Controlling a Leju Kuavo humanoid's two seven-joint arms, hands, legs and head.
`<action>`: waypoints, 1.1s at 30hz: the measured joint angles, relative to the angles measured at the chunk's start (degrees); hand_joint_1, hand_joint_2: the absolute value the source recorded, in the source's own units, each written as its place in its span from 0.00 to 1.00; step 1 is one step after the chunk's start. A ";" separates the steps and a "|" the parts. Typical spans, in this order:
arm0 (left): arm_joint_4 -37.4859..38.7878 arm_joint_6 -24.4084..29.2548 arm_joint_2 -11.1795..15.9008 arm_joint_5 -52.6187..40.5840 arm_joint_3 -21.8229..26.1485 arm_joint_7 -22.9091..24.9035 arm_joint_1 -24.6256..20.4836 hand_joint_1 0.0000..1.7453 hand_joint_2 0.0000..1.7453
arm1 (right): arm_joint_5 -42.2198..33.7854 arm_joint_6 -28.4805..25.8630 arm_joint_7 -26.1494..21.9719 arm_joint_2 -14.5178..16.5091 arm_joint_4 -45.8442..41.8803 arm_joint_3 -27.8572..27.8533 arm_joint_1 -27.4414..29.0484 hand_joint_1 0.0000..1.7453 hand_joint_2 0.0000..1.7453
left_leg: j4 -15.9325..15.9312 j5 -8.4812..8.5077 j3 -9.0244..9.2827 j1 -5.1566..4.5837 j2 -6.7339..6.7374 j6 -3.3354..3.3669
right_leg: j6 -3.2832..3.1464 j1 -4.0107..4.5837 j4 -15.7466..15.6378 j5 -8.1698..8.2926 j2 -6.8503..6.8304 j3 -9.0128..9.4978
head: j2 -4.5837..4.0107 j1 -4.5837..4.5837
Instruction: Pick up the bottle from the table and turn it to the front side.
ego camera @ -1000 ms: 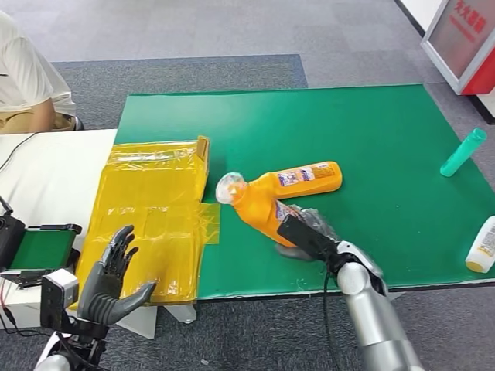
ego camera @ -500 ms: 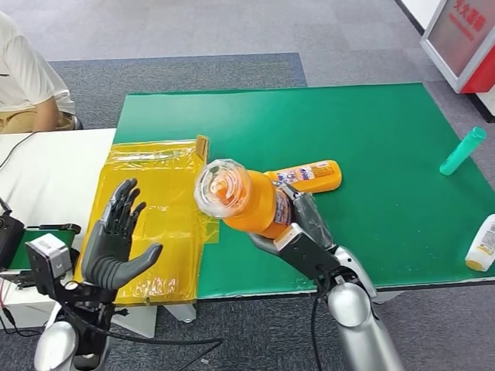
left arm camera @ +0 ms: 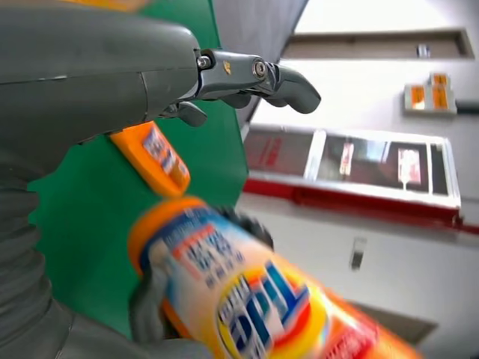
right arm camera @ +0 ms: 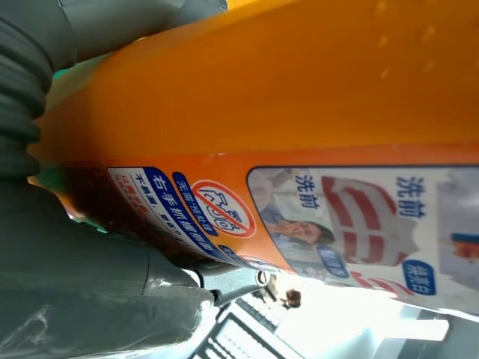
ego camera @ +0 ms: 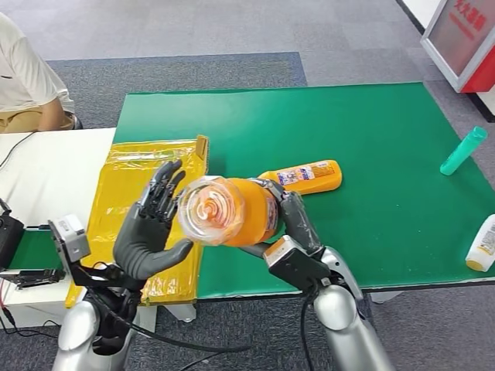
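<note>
Right hand grasps the bottle clear of the surface, long axis pointing cap-first toward the released left hand, seemingly just short of contact.

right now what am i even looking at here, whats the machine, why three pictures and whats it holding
It is a humanoid robot with two silver arms and many-fingered hands. One picture looks down from its head; the other two come from cameras at its wrists, so they look tilted. Its right hand holds an orange bottle in the air, cap toward the camera. Its left hand is spread open beside the cap. On the green table lie a second orange bottle, a flat box wrapped in yellow tape, a green tube and a white bottle.
</note>
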 joint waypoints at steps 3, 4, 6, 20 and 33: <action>1.25 0.17 0.29 -0.70 -3.91 0.10 -1.65 0.00 1.00 | 0.28 0.02 0.94 0.02 1.41 1.65 -0.54 1.00 1.00 | 0.00 0.00 -0.01 0.00 0.00 0.00 | 0.00 0.00 0.00 0.00 0.00 0.00 | 0.00 0.01; 1.57 0.27 0.48 -1.27 -5.12 0.37 -2.16 0.00 1.00 | 0.36 0.32 1.66 0.01 1.88 2.27 -0.67 1.00 1.00 | 0.00 0.00 -0.01 0.00 0.00 0.00 | 0.00 0.00 0.00 0.00 0.00 0.00 | 0.00 0.01; 2.17 0.41 0.99 -2.82 -7.06 1.09 -2.87 0.00 1.00 | 0.38 1.08 3.22 -0.01 2.91 3.26 -0.95 1.00 1.00 | 0.00 0.00 -0.01 0.00 0.00 0.00 | 0.00 0.00 0.00 0.00 0.00 -0.01 | 0.00 0.00; 4.84 4.21 3.69 -17.82 -11.25 1.05 -5.55 0.00 1.00 | 1.75 1.55 4.58 -0.46 7.96 4.91 -2.73 1.00 1.00 | 0.00 0.01 -0.03 0.00 0.00 -0.01 | 0.00 0.00 0.00 0.00 0.00 -0.06 | 0.00 0.01; 5.49 4.99 3.83 -20.36 -11.53 1.08 -5.99 0.00 1.00 | 3.04 1.34 5.51 -0.49 10.75 5.11 -4.16 1.00 1.00 | 0.00 0.01 -0.03 0.00 0.01 -0.01 | -0.01 0.00 0.00 0.01 0.01 -0.08 | 0.00 0.01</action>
